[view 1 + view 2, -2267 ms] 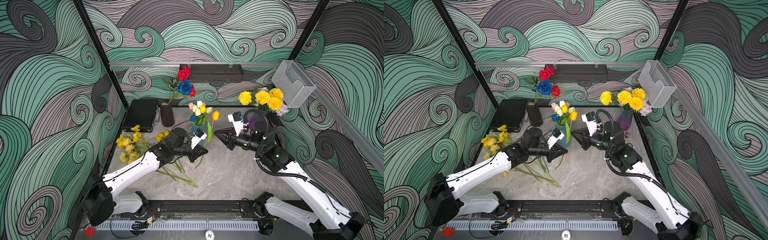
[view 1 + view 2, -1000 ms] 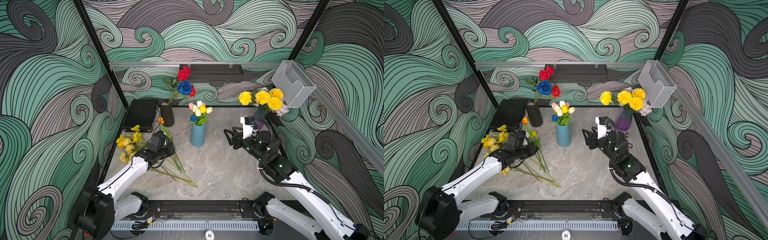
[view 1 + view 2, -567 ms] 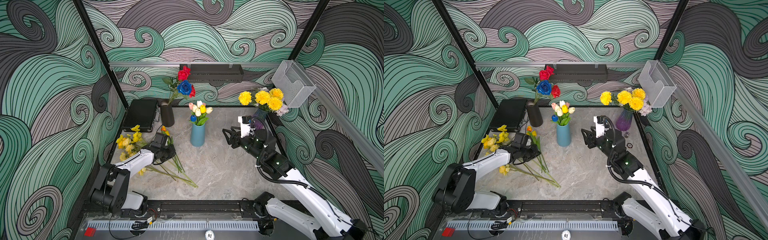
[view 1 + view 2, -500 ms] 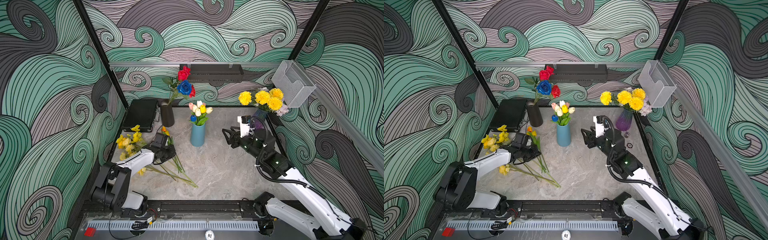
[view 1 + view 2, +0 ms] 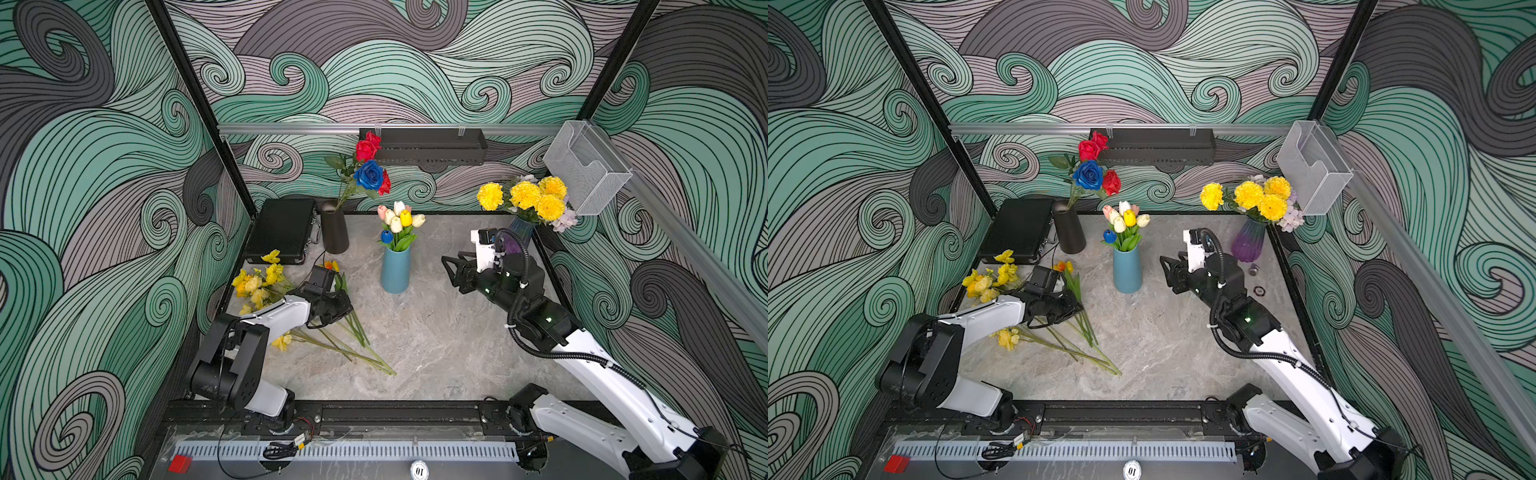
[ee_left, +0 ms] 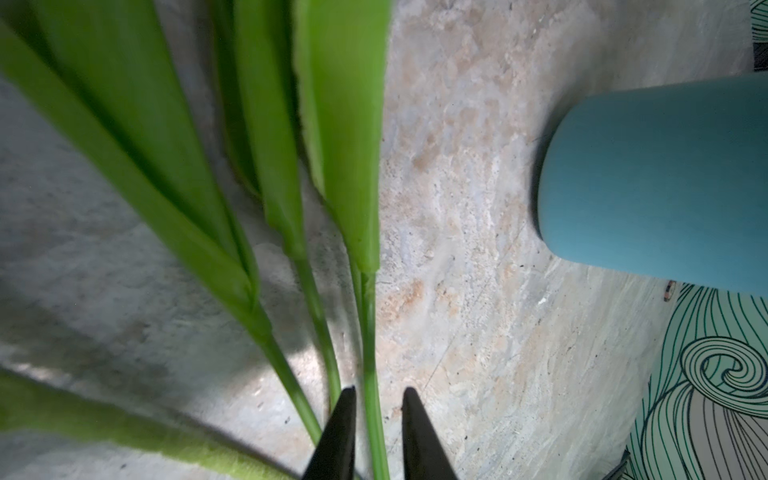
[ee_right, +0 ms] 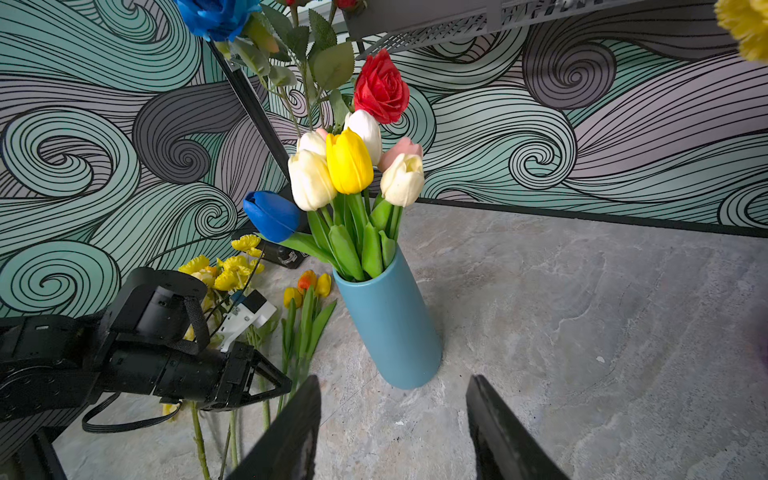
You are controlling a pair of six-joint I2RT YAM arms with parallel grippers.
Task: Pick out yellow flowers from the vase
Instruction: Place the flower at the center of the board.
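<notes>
The blue vase (image 5: pixel 395 270) (image 5: pixel 1127 270) (image 7: pixel 390 324) holds white, pink and blue tulips and one yellow tulip (image 5: pixel 406 217) (image 7: pixel 349 162). Several yellow flowers (image 5: pixel 257 280) (image 5: pixel 988 282) lie at the table's left. Beside them lie yellow-orange tulips (image 5: pixel 331 266) (image 7: pixel 307 286). My left gripper (image 5: pixel 347 306) (image 6: pixel 378 390) is low over their stems. Its jaws are slightly apart, with one green stem (image 6: pixel 370 353) loose between them. My right gripper (image 5: pixel 449 272) (image 7: pixel 392 380) stands open and empty to the right of the blue vase, facing it. Yellow carnations (image 5: pixel 1250 195) stand in a purple vase (image 5: pixel 1250 243).
A black vase (image 5: pixel 334 230) with red and blue roses stands at the back, beside a black case (image 5: pixel 282 230). A clear holder (image 5: pixel 586 166) hangs on the right rail. A black shelf (image 5: pixel 424 147) is on the back wall. Small rings (image 5: pixel 1260 291) lie near the purple vase.
My left gripper carried a yellow-orange tulip from the blue vase to the pile at the left, lowered it, and its jaws have parted. My right gripper drew back from the vase.
</notes>
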